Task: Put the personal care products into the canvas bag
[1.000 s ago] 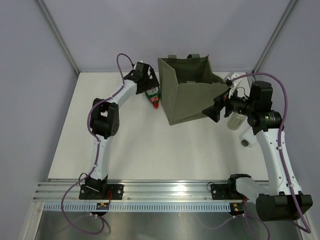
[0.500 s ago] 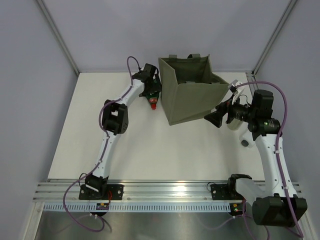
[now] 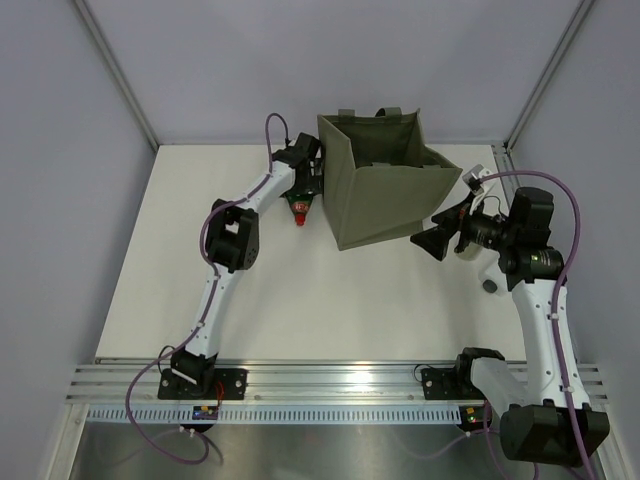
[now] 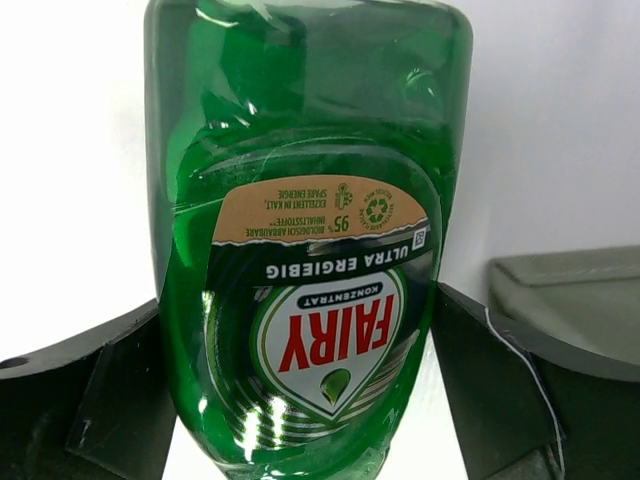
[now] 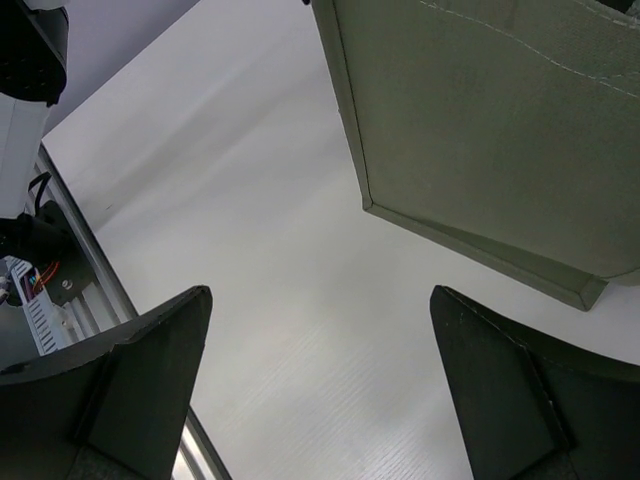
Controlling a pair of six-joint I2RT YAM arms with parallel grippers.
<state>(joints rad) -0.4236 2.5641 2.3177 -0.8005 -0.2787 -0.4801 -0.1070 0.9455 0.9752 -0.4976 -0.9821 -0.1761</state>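
Right gripper (image 3: 433, 240) is nearest: fingers wide apart, empty, just beside the canvas bag (image 3: 385, 200). Left gripper (image 4: 297, 330) looks closed on the green bottle (image 4: 300, 180), a finger pressing each flank. Bottle sits just left of the bag wall, red cap (image 3: 300, 215) pointing toward the bases. My call: raise it above the rim first, then traverse right and release low over the open mouth. Plastic looks slick, so grip firmly. White matte table (image 3: 330, 300), pale grey walls (image 3: 300, 60) behind.

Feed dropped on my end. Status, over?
Left claw shut on green Fairy bottle, beside canvas bag, not in yet. Right claw open, empty, near bag's corner. Bag mouth open, unobstructed.
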